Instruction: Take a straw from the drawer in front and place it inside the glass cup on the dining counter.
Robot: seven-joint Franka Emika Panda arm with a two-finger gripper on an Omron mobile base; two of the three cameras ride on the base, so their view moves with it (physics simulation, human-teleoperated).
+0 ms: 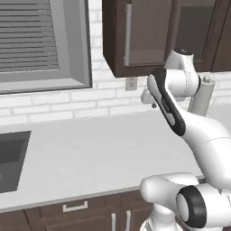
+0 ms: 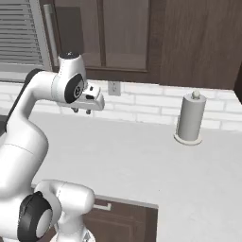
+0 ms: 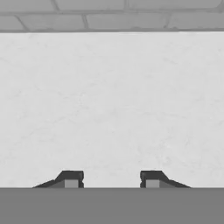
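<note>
A: Two dark fingertips (image 3: pixel 70 178) spread apart, nothing between them. The gripper (image 2: pixel 81 110) hangs above the counter (image 1: pixel 90 153), toward its back edge near the brick wall (image 1: pixel 54 106), holding nothing.

B: Straw?

A: Can't see it, so can't tell which way it points or how its long axis runs. Presumably inside the drawer (image 1: pixel 74 207) under the counter's front edge. Front looks flush with the cabinet, small silver bar handle (image 1: pixel 75 207), so I judge it closed.

B: Glass cup, dining counter?

A: Can't place them from these frames. On this counter: a paper towel roll (image 2: pixel 190 118) at the back edge and a sink (image 1: pixel 11 158) toward the left end.

B: Step in hand?

A: Reaching for the drawer, I'd say. Task barely begun.

B: How to do it well?

A: Bring the gripper down past the front edge, line the open fingers up across the bar handle, close on its middle, pull straight out along the drawer's travel. Off-centre or angled pull could slip off the bar. Once open, check how the straw lies before gripping, then pinch across its thin width, not along its length.
</note>
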